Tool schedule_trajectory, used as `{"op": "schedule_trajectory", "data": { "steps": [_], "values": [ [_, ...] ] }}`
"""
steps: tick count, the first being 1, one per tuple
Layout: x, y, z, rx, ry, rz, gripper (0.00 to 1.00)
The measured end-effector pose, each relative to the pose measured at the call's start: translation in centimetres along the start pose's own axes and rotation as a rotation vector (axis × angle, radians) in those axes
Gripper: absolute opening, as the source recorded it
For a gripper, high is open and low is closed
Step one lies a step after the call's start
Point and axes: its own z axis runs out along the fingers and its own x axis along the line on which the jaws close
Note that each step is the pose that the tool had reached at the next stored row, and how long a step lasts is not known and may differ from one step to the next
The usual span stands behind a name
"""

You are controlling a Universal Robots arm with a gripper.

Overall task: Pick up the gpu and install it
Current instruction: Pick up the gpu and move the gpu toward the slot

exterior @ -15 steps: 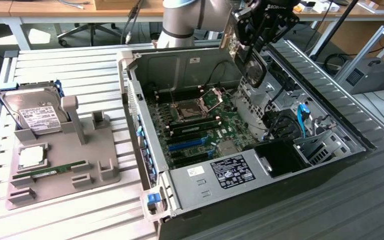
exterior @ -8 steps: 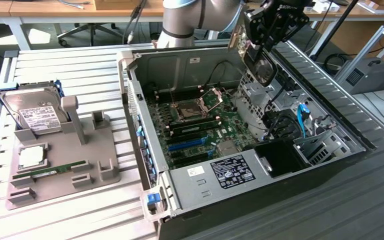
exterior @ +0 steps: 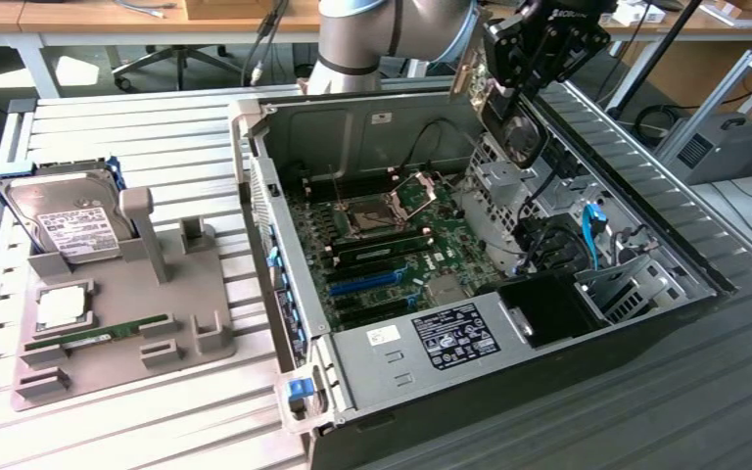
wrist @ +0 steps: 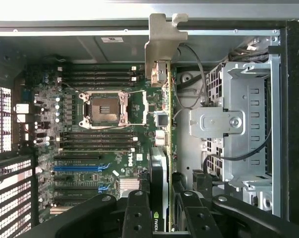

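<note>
My gripper (exterior: 523, 86) is shut on the gpu (exterior: 520, 132), a green card with a black fan face, and holds it on edge in the air over the far right side of the open computer case (exterior: 285, 206). In the wrist view the gpu (wrist: 159, 171) appears edge-on between the black fingers (wrist: 135, 213), and its silver end bracket (wrist: 163, 47) points away from the wrist. Below it lies the green motherboard (wrist: 100, 134), with an empty processor socket (wrist: 104, 108) and a blue expansion slot (wrist: 80, 167). The card touches nothing in the case.
On the exterior view's left, a grey holder stand (exterior: 154, 294) carries a silver hard drive with blue rails (exterior: 70, 220) and a narrow memory stick (exterior: 102, 333). A metal drive cage (wrist: 243, 124) and cables (exterior: 591, 235) fill the case's side nearest the card.
</note>
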Motion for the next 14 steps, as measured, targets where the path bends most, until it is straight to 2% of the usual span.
{"op": "schedule_trajectory", "data": {
  "steps": [14],
  "values": [
    [-0.3, -1.16, -0.09, 0.0003, 0.0000, 0.000, 0.27]
  ]
}}
